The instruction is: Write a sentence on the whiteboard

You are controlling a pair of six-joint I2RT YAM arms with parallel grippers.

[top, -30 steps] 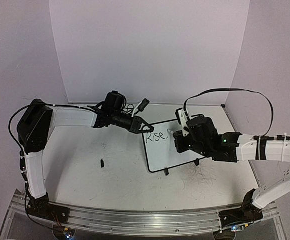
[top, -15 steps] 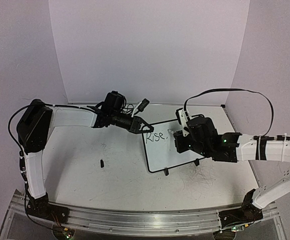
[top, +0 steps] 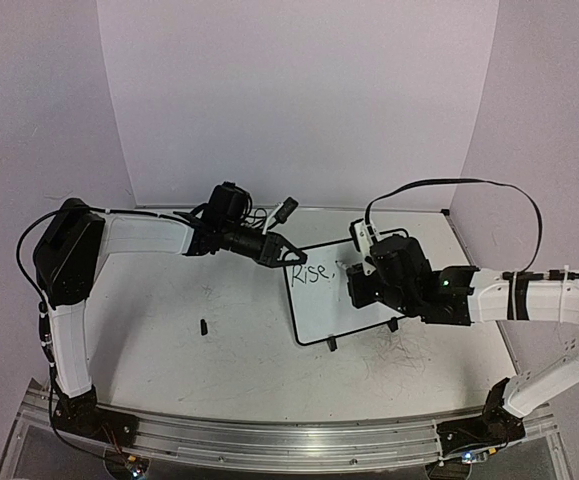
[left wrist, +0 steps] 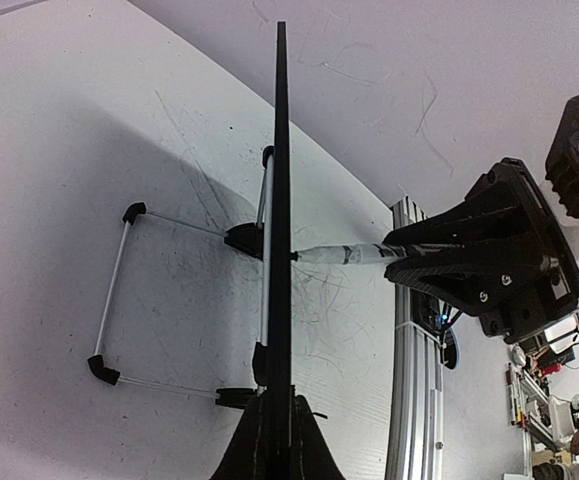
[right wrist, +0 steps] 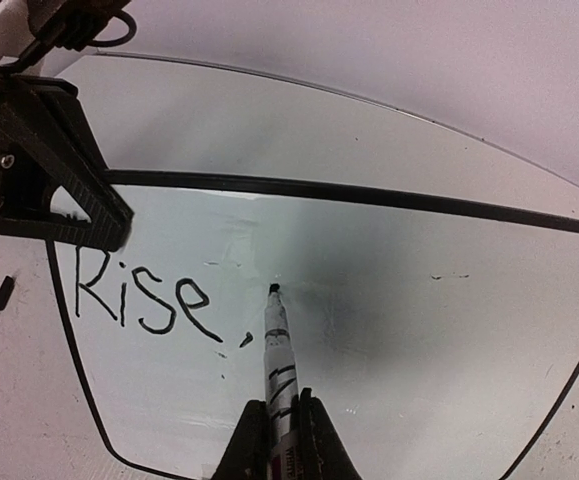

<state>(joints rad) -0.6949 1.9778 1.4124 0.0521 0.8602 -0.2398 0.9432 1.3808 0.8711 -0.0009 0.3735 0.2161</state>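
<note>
The whiteboard (top: pixel 321 305) stands tilted on its small black stand at the table's middle. It carries the black word "Rise," (top: pixel 314 273), which also shows in the right wrist view (right wrist: pixel 144 295). My left gripper (top: pixel 287 256) is shut on the board's upper left edge, and the board runs edge-on from the jaws (left wrist: pixel 277 440). My right gripper (right wrist: pixel 279 425) is shut on a white marker (right wrist: pixel 277 350). The marker's black tip sits on the board just right of the comma. In the left wrist view the marker (left wrist: pixel 344 255) meets the board's face (left wrist: pixel 282 180).
A small black marker cap (top: pixel 203 326) lies on the scuffed white tabletop left of the board, and shows in the right wrist view (right wrist: pixel 2 292). The board's wire stand (left wrist: pixel 119 290) sticks out behind it. White walls enclose the table at the back and sides.
My right arm has shifted slightly to the left with the marker. The writing reads the same. The left arm and board have not moved.
</note>
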